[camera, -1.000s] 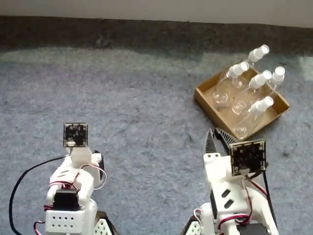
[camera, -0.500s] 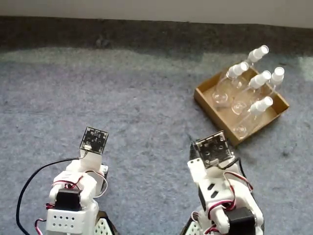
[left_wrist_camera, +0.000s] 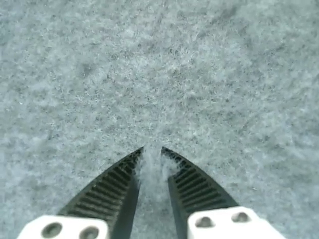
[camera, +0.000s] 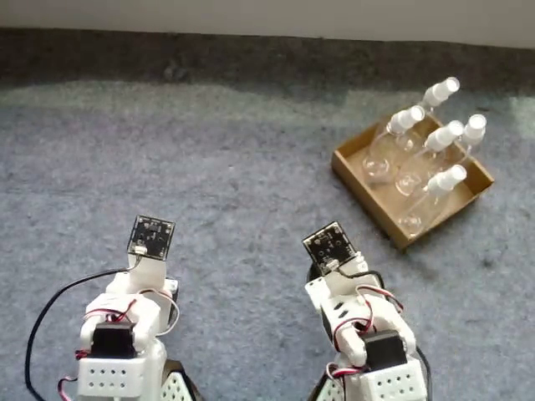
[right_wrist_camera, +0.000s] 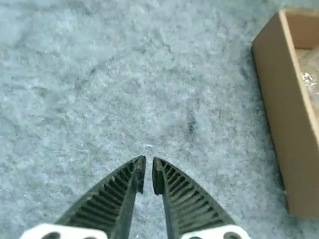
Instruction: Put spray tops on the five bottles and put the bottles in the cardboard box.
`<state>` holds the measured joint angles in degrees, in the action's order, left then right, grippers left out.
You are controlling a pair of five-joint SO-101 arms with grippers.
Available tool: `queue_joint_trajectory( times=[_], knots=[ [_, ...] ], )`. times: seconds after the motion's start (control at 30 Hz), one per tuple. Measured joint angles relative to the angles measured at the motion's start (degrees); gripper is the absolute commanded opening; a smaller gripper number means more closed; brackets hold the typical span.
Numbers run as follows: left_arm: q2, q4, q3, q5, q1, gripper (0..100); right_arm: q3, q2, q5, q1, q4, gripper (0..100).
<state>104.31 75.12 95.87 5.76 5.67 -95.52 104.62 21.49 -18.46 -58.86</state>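
The cardboard box [camera: 351, 171] lies on the grey carpet at the right of the high view. Several clear bottles [camera: 380, 152] lie in it, each with a white spray top [camera: 407, 118], some tops sticking out past the far rim. My right gripper [right_wrist_camera: 148, 172] hovers over bare carpet, shut and holding nothing, with the box's side wall [right_wrist_camera: 291, 129] off to one side. My left gripper [left_wrist_camera: 152, 152] is also shut over bare carpet, far from the box. In the high view both arms, left [camera: 134, 301] and right [camera: 355, 313], sit folded near the front edge.
A dark strip of floor [camera: 251, 54] and a pale wall run along the far side. Grey carpet [camera: 217, 159] stretches between the arms and the box. A black cable [camera: 50, 305] loops beside the left arm.
The right arm has drawn back from the box and swung left toward the front edge. The left arm's wrist shifted slightly right, then settled.
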Motion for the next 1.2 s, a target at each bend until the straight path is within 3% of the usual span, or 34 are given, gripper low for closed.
queue_joint_trajectory(
  times=[0.17,0.53,1.2],
  knots=[
    [0.0,0.0,0.0,0.0,0.0,0,0.0,0.0,0.0,0.53,0.26,0.5],
    [0.0,0.0,0.0,0.0,0.0,0,6.07,0.09,-6.33,12.04,0.18,0.6],
    [0.0,0.0,0.0,0.0,0.0,0,0.18,0.0,-6.68,13.01,-4.04,0.6]
  ],
)
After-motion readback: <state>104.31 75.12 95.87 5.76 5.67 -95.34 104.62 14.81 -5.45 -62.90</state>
